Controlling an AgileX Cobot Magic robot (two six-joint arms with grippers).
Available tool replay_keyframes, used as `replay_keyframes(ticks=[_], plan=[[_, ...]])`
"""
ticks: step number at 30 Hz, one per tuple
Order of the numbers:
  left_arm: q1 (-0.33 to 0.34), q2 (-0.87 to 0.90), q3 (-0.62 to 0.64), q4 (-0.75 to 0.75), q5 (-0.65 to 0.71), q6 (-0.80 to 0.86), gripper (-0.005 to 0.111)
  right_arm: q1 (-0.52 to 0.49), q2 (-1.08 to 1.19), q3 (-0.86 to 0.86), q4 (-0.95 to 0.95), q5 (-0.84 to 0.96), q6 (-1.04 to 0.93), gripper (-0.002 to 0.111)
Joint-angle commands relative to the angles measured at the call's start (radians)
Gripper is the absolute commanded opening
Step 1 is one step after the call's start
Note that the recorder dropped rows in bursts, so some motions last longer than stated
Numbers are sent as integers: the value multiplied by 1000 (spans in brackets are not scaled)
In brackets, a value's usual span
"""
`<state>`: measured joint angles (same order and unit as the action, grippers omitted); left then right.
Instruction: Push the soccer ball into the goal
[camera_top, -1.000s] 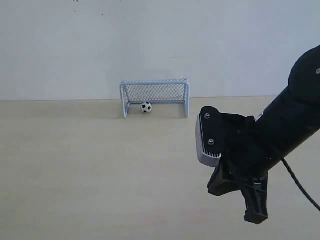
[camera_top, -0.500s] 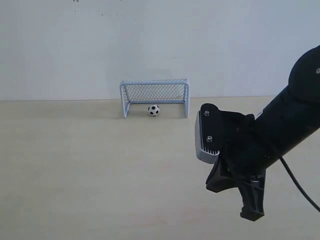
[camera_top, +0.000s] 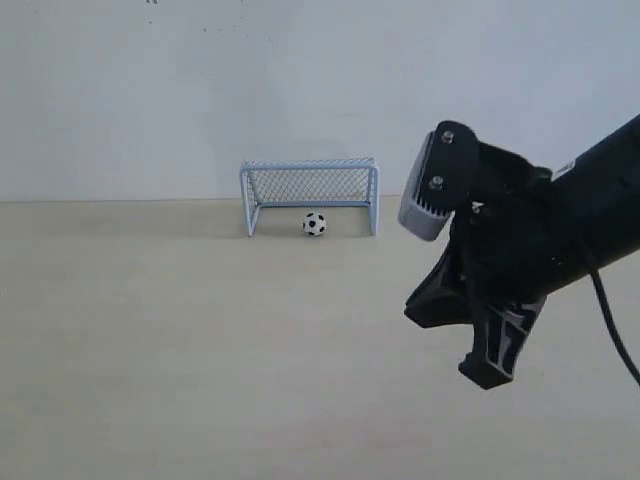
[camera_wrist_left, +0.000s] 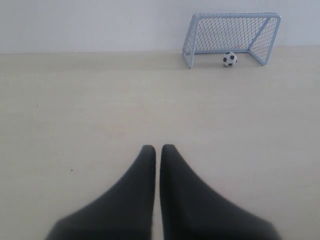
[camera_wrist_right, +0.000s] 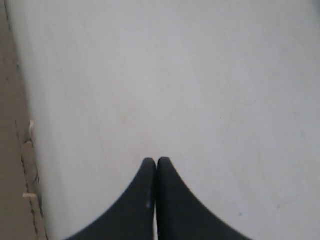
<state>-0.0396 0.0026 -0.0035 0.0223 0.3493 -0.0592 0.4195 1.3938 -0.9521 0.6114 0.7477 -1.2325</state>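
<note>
From outside, the round black-and-white ball (camera_top: 314, 224) lay on the smooth, pale table (camera_top: 150, 340), between the posts of the tubular, mesh-backed goal (camera_top: 310, 163). The black right pincer (camera_top: 487, 375) hung well apart from both. The left wrist view showed the left pincer (camera_wrist_left: 157, 150), its tapered matte fingers all but pressed together, pointing across bare table. In the right wrist view, the right pincer's fingers were pressed together.

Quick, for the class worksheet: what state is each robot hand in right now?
Left hand: closed, holding nothing.
Right hand: closed, holding nothing.
</note>
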Motion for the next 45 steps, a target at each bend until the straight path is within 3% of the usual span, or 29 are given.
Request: replay_keyframes(ticks=[1, 7, 11, 16, 27, 36, 45], plan=[[1, -3, 4, 1, -5, 3, 4, -3, -87, 5, 7, -8, 187, 0], [1, -3, 4, 1, -5, 3, 4, -3, -221, 70, 23, -185, 365, 0], [1, -3, 4, 1, -5, 3, 4, -3, -331, 196, 66, -419, 441, 0], [1, -3, 4, 1, -5, 3, 4, -8, -517, 383, 83, -583, 509, 0], [1, -3, 4, 1, -5, 3, 4, -164, -1033, 756, 150, -840, 739, 0], [1, -3, 4, 1, -5, 3, 4, -191, -1334, 901, 152, -891, 777, 0], [1, -3, 4, 1, -5, 3, 4, -191, -1387, 920, 149, -894, 782, 0]])
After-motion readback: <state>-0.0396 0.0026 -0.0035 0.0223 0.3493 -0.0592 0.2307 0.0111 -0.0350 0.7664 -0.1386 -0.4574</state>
